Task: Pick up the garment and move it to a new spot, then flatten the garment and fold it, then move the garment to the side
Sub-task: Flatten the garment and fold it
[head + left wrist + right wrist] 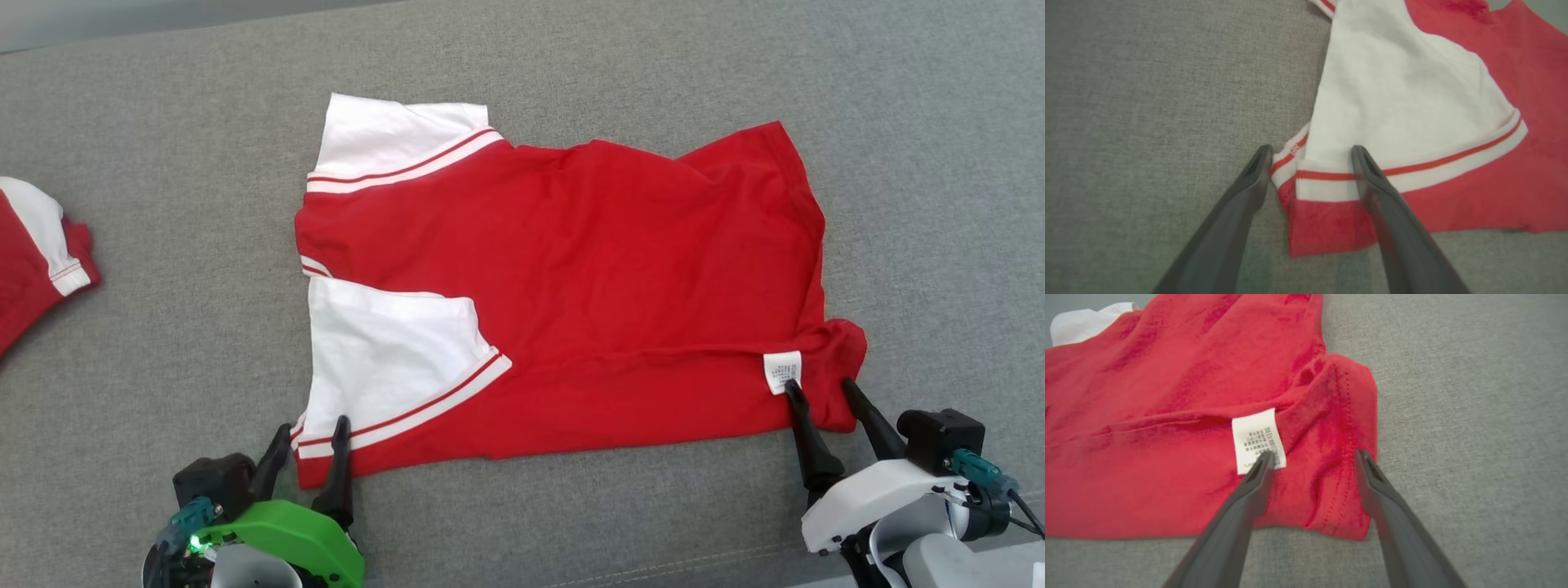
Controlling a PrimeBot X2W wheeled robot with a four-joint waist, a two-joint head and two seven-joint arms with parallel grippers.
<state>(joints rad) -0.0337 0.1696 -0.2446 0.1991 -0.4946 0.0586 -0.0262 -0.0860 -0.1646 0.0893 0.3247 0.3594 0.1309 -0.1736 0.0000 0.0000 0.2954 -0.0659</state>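
Now, from the head, the soft red knit garment (588, 269) is lying mid-frame on grey woven upholstery (653, 65), its long axis running 9 to 3 o'clock and its white sleeves toward 9. From the left wrist, the left gripper (1311, 151) is straddling the striped cuff (1327, 188), jaws wide. From the right wrist, the right gripper (1313, 454) is gaping around the stitched hem corner, one finger overlapping the rectangular label (1253, 437).

The whole garment (588, 278) is looked down on from the head, high and facing forward across the grey fabric surface (163, 327). Its sleeve corner is caught close up along the left pincer (1310, 149), its labelled hem corner along the right pincer (1313, 454); both corners are shared with the head view.
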